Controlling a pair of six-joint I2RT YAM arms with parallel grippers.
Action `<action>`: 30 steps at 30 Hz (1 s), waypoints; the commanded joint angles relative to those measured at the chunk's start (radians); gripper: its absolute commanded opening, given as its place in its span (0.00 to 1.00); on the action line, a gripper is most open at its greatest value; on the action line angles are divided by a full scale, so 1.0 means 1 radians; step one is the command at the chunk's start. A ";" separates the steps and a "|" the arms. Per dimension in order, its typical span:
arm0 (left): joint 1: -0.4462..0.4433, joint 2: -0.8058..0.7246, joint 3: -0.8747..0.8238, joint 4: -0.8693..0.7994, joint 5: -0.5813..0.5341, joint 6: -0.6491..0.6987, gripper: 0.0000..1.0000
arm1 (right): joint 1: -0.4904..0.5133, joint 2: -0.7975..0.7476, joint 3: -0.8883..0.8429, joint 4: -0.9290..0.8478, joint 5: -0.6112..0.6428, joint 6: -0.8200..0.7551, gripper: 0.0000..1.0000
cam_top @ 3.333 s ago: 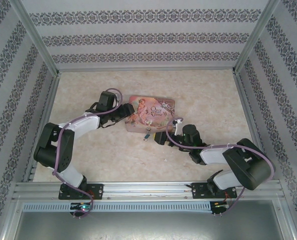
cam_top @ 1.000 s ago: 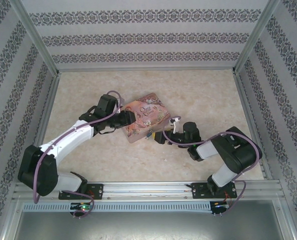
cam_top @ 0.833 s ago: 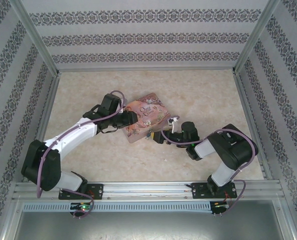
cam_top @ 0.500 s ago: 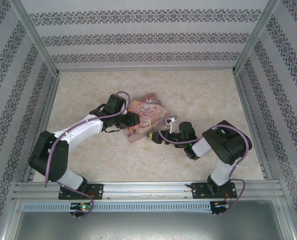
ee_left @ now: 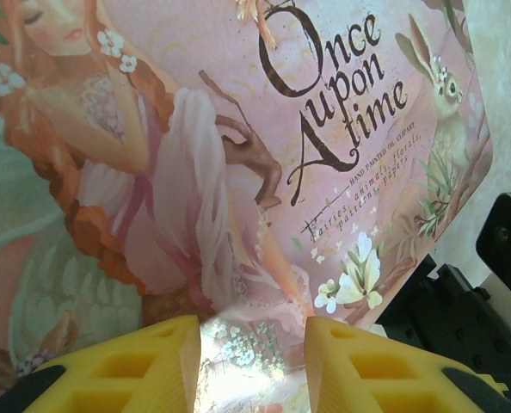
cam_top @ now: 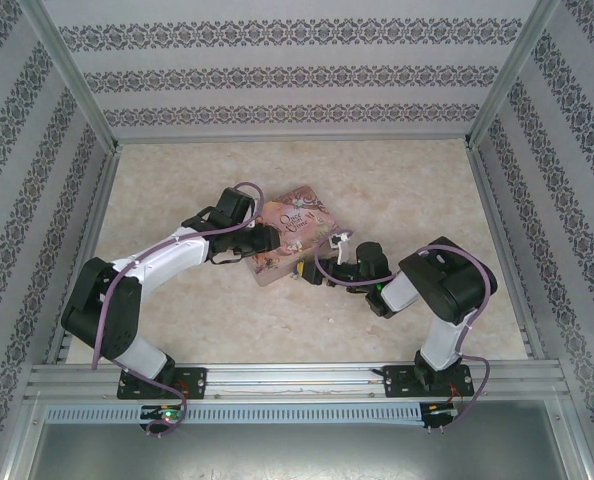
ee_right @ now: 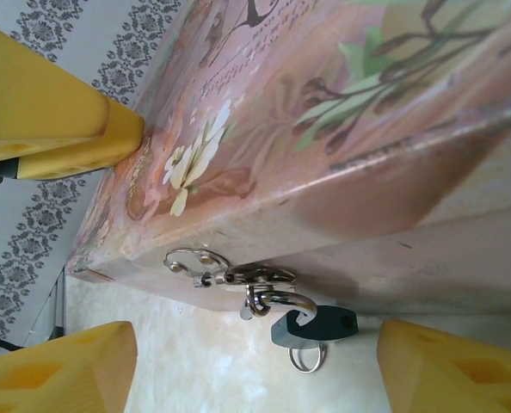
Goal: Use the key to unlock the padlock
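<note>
The tin [cam_top: 295, 232] lies on the table [cam_top: 397, 190] near its middle, askew to the table's edges. The left gripper [cam_top: 264, 241] is over the lid at the tin's 8 o'clock edge. On the tin's near wall, at its 6 o'clock, a latch [ee_right: 230, 275] carries the padlock [ee_right: 317, 325], which hangs below it in front of the wall, a small ring [ee_right: 305, 358] beneath. The right gripper [ee_right: 255, 366] is at the padlock's 3 o'clock seen from above, one finger to each side of the padlock and apart from it.
</note>
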 commanded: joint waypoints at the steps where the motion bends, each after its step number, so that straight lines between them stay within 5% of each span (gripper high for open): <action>1: -0.020 0.035 0.014 -0.009 -0.018 0.022 0.36 | 0.013 0.015 0.024 0.055 -0.035 0.009 0.70; 30: -0.025 0.050 0.012 -0.006 -0.018 0.017 0.36 | 0.028 0.048 0.042 0.107 -0.081 0.007 0.62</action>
